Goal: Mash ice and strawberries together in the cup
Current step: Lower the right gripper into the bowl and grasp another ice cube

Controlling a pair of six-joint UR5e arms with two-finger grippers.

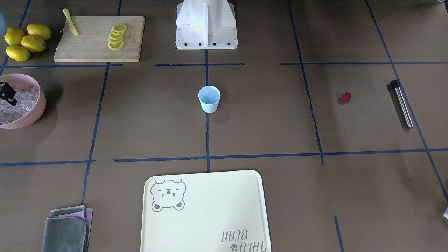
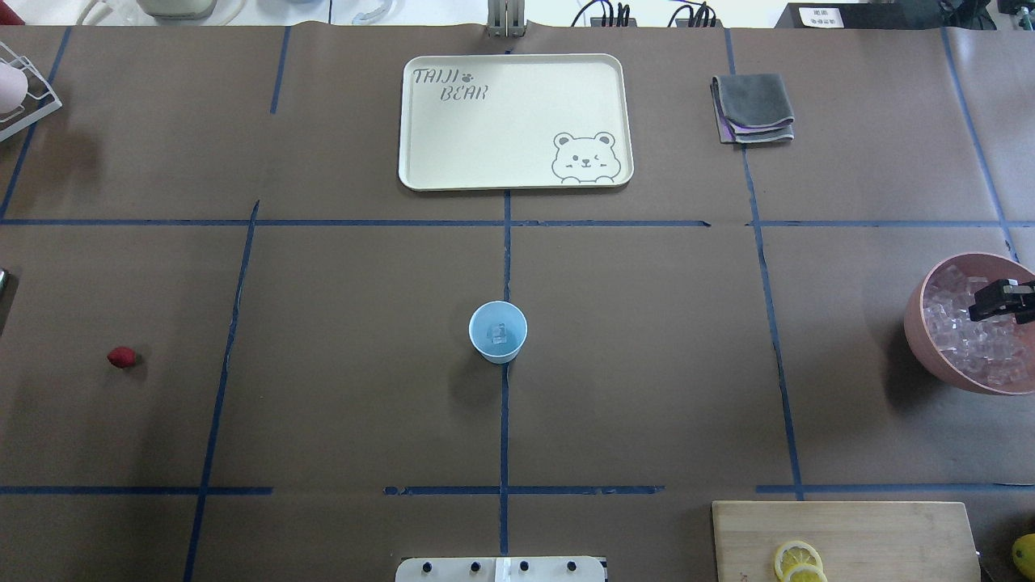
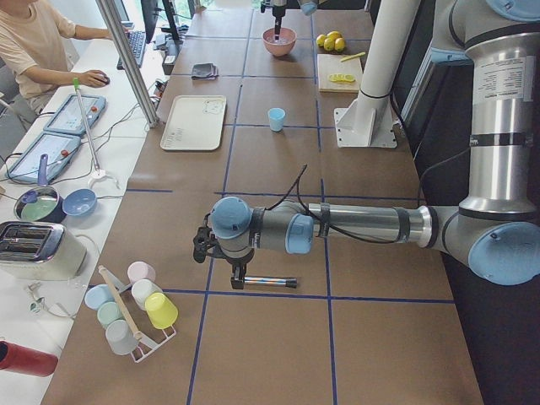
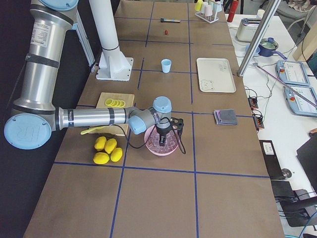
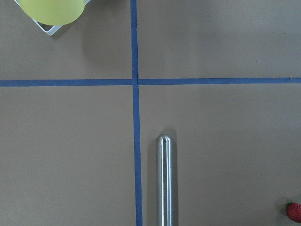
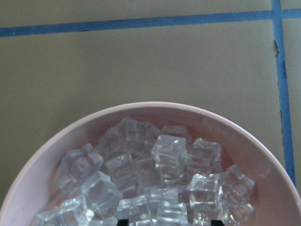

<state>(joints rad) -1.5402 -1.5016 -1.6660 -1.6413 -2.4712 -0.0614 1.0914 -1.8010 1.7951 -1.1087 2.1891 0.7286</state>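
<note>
The pale blue cup (image 1: 209,99) stands upright at the table's middle; the overhead view (image 2: 497,331) shows one ice cube (image 2: 499,333) in it. More ice (image 6: 160,188) fills the pink bowl (image 2: 918,323). My right gripper (image 6: 169,222) is open, its tips down among that ice (image 2: 982,307). The strawberry (image 1: 346,97) lies alone on the table on my left side (image 2: 121,357). A steel muddler (image 1: 401,103) lies beyond it. My left gripper (image 3: 239,283) hovers by the muddler (image 5: 164,181). It shows only in the exterior left view, so I cannot tell if it is open or shut.
A cream tray (image 2: 420,121) and a folded grey cloth (image 2: 752,109) lie at the far side. A cutting board (image 1: 98,52) with lemon slices (image 1: 117,36) and a yellow knife (image 1: 71,27) sits beside whole lemons (image 1: 26,42). A rack of cups (image 3: 135,312) stands past the muddler.
</note>
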